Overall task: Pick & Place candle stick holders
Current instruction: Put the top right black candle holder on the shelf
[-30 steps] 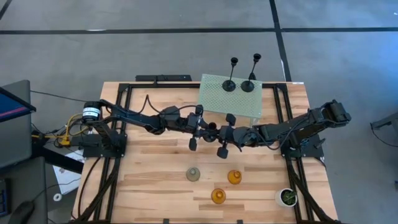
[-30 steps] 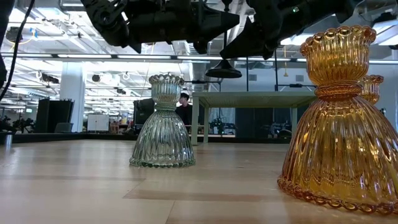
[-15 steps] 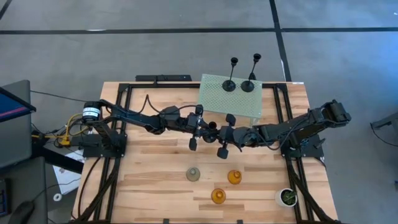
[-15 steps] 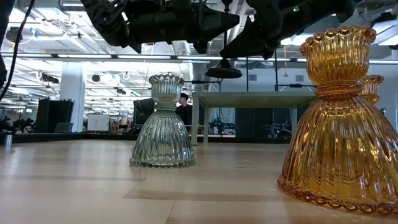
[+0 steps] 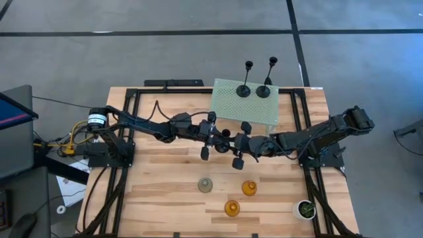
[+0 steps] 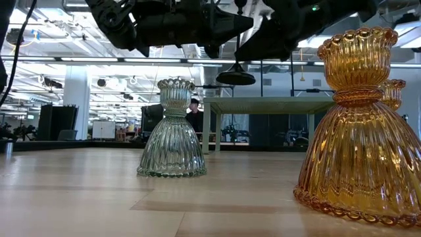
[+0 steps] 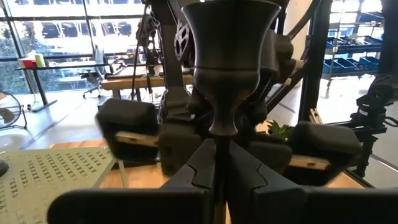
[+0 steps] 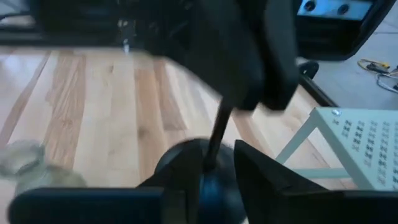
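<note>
above the wooden table (image 5: 165,192), only the left gripper's fingers pinch one black candle holder's (image 7: 225,56) upright stem.

The table (image 5: 165,198) is seen to be of pale, matt wood in glued strips, with visible grain. The pale grey-green holder (image 6: 172,131) is made of ribbed, glossy clear glass; the amber holders (image 6: 358,128) are of the same ribbed glass, with beaded rims. A smooth, dull-sheened dark metal is shown by the black holder (image 7: 225,62). The raised pale green platform (image 5: 244,100) is perforated and matt. The gripper fingers (image 7: 186,171) look like matt black plastic.
</note>
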### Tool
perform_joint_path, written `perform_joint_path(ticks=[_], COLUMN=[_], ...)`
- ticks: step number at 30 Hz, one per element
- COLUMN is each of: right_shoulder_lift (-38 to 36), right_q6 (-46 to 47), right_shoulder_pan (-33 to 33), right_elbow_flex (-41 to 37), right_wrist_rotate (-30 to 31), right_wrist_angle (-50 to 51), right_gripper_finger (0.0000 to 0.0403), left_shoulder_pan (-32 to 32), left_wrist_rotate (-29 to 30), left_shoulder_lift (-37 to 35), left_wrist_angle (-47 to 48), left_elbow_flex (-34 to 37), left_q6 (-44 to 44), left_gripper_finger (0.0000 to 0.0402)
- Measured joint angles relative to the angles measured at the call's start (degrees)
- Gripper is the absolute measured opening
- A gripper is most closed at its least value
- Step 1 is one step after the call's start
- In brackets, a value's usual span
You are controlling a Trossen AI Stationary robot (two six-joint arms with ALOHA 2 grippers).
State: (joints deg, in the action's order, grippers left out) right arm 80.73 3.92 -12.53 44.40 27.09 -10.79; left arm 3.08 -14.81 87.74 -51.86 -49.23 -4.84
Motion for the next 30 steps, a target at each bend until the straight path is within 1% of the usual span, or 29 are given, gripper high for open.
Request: perform_joint_path(ticks=[2,6,10,13,15,17,18,21,24,30], right_shoulder_lift=[-1.5,-5.8,-11.0,-14.0,-15.4,-16.0,-16.0,-15.8,-15.8,-16.4], right_q6=[0.0,1.7,9.5,17.1,21.1,23.9,25.3,30.9,35.7,46.1], right_shoulder_pan=[-0.9,-3.0,-5.1,-7.0,-8.7,-10.8,-11.8,-15.1,-18.2,-22.4], right_elbow_flex=[0.1,0.0,0.0,0.0,0.0,0.0,0.0,0.0,-1.8,-7.7], right_wrist_rotate=[0.0,0.0,0.0,0.4,3.2,7.4,9.4,13.7,17.2,20.0], right_wrist_angle=[1.7,10.1,19.4,26.7,30.8,34.3,35.8,40.2,41.6,41.7], right_gripper_finger=[0.0098,0.0108,0.01,0.0077,0.0052,0.0019,0.001,0.0009,0.0002,0.0001], left_shoulder_pan=[0.6,2.1,3.9,5.8,7.1,8.4,9.0,11.1,13.7,18.9], left_wrist_rotate=[0.0,0.2,0.2,0.3,0.0,-1.4,-2.1,-2.5,-2.3,-2.4], left_shoulder_lift=[0.0,0.0,0.0,0.0,0.0,0.0,0.0,-0.1,-0.1,-0.1], left_wrist_angle=[0.0,0.5,0.5,0.5,0.4,0.5,0.5,0.8,2.9,3.5], left_elbow_flex=[0.0,0.1,0.1,-0.5,-1.3,-2.0,-2.5,-4.0,-5.7,-7.4], left_q6=[0.0,0.0,-0.1,0.4,0.8,0.8,0.9,0.9,0.9,1.0], left_gripper_finger=[0.0015,0.0012,0.0013,0.0013,0.0012,0.0012,0.0012,0.0013,0.0012,0.0012])
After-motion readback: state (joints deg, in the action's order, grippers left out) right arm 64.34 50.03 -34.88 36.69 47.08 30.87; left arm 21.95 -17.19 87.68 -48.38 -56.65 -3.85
